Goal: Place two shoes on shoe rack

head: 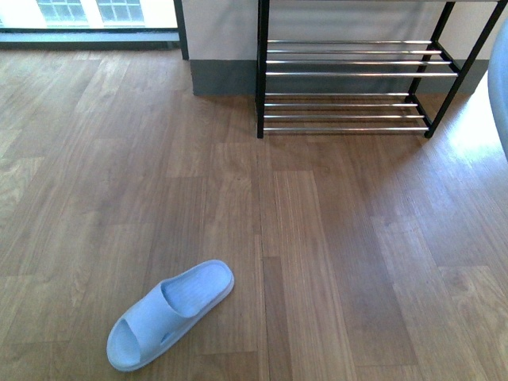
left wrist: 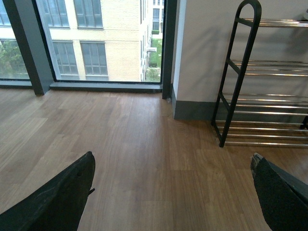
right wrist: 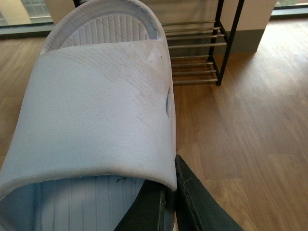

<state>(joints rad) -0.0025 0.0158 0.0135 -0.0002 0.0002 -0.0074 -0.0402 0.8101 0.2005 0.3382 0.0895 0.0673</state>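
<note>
One slipper point(head: 171, 313) lies on the floor point(head: 357, 238); right fingers point(right wrist: 202, 204) pinch a second slipper point(right wrist: 96, 96); left fingers point(left wrist: 57, 202) spread wide.

Bare wooden floor point(head: 341, 238) lay open up to the shoe rack point(head: 347, 74), its rod shelves point(head: 349, 62) free between black uprights point(head: 261, 71), a wall point(head: 222, 32) close behind. One slipper point(head: 171, 315) lay on the floor toward the left, well apart from the rack; the held slipper point(right wrist: 96, 96) bulked before the right gripper point(right wrist: 169, 202).

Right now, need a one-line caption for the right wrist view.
Right gripper shut on a pale blue slipper at its strap, shoe rack ahead across the wood floor.
</note>
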